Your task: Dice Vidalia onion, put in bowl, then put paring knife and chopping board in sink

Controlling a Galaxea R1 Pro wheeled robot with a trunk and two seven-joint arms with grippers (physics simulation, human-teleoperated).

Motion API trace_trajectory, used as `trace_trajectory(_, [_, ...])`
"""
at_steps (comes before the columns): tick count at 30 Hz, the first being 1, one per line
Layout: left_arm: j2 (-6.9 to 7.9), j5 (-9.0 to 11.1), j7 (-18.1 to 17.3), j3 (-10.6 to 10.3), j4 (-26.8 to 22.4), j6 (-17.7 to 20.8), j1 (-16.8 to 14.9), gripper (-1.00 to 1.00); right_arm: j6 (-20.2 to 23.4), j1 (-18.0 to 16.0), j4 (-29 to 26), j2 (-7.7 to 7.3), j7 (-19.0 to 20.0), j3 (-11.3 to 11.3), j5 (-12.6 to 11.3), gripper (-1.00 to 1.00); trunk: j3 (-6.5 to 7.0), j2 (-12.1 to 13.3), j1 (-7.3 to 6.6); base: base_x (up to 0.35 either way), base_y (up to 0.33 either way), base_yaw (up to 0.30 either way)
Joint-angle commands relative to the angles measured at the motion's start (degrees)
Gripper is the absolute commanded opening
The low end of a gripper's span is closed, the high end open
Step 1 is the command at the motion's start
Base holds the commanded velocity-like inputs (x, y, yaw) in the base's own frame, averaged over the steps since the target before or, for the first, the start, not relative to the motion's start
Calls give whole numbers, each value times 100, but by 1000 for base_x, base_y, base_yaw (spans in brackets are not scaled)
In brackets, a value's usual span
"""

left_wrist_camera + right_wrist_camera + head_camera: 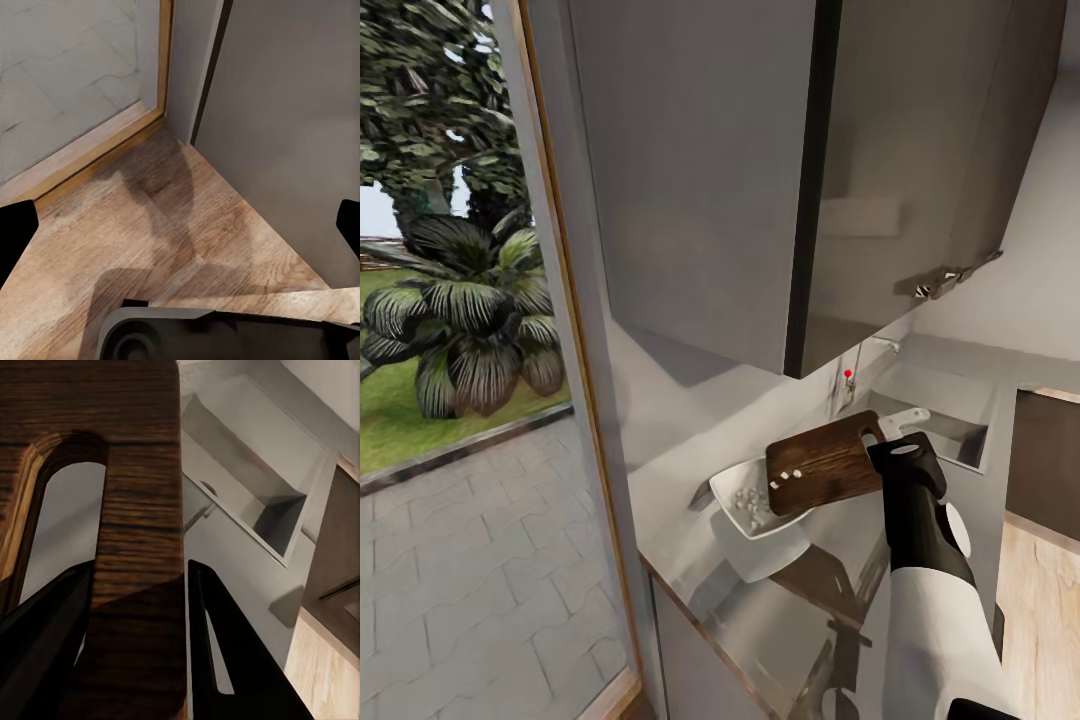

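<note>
Over the bowl [755, 497] I'm tilting the chopping board [823, 462], my right gripper [139, 622] clenching its handle end, most dice already tipped in, a few clinging, sink [950, 432] drop-offs remaining.

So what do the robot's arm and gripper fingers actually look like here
The right arm has a glossy white shell lower down, then a black forearm section with a pale round side cap. The right gripper has flat black tapered fingers, one with a narrow slot.
</note>
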Motion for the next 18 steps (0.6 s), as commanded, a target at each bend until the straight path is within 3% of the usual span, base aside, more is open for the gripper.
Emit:
trace_trajectory(1, [-3, 42, -24, 7, -5, -4, 3, 100, 0, -3, -7, 5, 50, -12, 59, -100, -1, -4, 2, 0, 0, 0])
trace_trajectory(7, [-4, 37, -26, 7, -13, -4, 3, 100, 0, -3, -9, 5, 48, 12, 59, -100, -1, -4, 2, 0, 0, 0])
trace_trajectory(11, [-4, 37, -27, 7, -13, -4, 3, 100, 4, -3, -7, 5, 41, 405, 44, -100, -1, -4, 2, 0, 0, 0])
trace_trajectory(18, [-4, 39, -28, 7, -13, -4, 3, 100, 54, -3, -9, 5, 41, 488, 41, -100, -1, -4, 2, 0, 0, 0])
